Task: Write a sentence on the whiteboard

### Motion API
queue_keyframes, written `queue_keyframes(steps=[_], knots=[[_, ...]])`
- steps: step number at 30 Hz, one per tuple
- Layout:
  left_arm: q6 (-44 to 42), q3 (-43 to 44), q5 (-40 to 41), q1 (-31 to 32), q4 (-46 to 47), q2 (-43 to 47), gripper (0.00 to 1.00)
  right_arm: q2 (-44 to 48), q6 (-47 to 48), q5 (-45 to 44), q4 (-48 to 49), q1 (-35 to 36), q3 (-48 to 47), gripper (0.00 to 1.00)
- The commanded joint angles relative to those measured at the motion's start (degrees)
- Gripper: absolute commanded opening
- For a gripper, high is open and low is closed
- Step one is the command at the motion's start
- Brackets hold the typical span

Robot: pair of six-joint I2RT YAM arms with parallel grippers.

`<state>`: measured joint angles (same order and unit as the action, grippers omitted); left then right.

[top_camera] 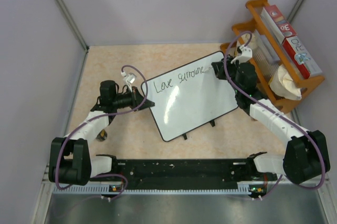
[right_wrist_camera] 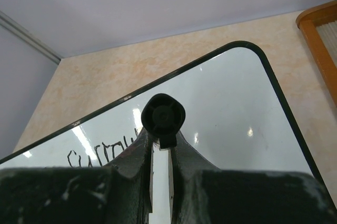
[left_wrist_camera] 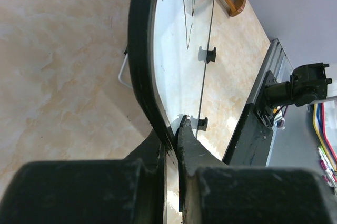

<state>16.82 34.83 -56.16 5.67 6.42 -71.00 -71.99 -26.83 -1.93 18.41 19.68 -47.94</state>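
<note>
Beige table (top_camera: pixel 113 66): L end effector (left_wrist_camera: pixel 175 129) clamps whiteboard (top_camera: pixel 189 103) edge, R end effector (right_wrist_camera: pixel 161 142) grips marker (right_wrist_camera: pixel 163 114).

top: overhead, facing down; wrists: close-up, low; shared: whiteboard (top_camera: pixel 192 100)

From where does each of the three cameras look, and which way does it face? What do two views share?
Top external: above and behind the bases, facing down on the whiteboard, both arms, left hand and right hand.
Left wrist: on the left arm, facing along the board's black edge; own fingers clamp it.
Right wrist: on the right arm, facing over the board's far corner; own fingers hold a black marker.
Shared: top and right wrist both show the handwriting.
</note>
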Motion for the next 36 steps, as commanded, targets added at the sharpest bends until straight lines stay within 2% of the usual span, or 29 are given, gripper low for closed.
queue_keyframes(steps=[1, 17, 26, 36], knots=[[-14.62, -1.61, 7.29, 1.18, -0.35, -0.37, 0.00, 0.71, 0.81, -2.02, -0.31, -1.14, -2.77, 0.00], [-14.71, -1.34, 7.38, 1.27, -0.61, -0.80, 0.00, 3.34, 0.99, -1.41, 1.98, -1.23, -6.37, 0.00], [-14.71, -1.34, 7.47, 1.36, -0.79, -0.54, 0.00, -0.70, 1.17, -0.35, 1.19, -1.23, -10.15, 0.00], [-14.80, -1.25, 7.47, 1.36, -0.79, -0.72, 0.00, -4.04, 0.90, 0.18, 0.75, -1.23, -9.89, 0.00]])
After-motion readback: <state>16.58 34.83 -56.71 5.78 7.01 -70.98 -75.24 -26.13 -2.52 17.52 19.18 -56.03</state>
